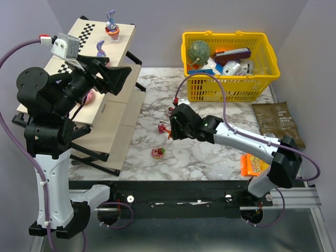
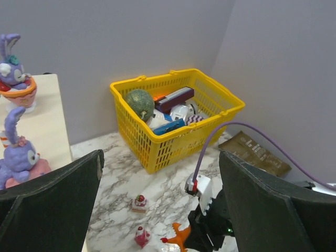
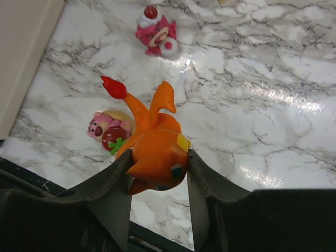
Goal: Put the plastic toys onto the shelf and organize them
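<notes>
The orange dragon toy [image 3: 157, 149] sat pinched between the right gripper's [image 3: 157, 163] fingers, its tail and a leg jutting past the tips. Beyond the tips on the marble table [image 3: 273, 105] lay a pink cherry-topped toy [image 3: 156, 34]. Left of them lay a pink doughnut toy [image 3: 107, 131]. The left gripper [image 2: 160, 163] stood spread wide, with purple rabbits [image 2: 18, 157] on the shelf [image 2: 47, 126] beside its left finger.

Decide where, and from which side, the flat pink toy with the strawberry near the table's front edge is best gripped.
Probably across the round outer rim of the flat pink toy, coming straight down from above. It lies low and wide on the marble table, so it offers little height to pinch from the side. Bare marble around it leaves room on either side.
</notes>
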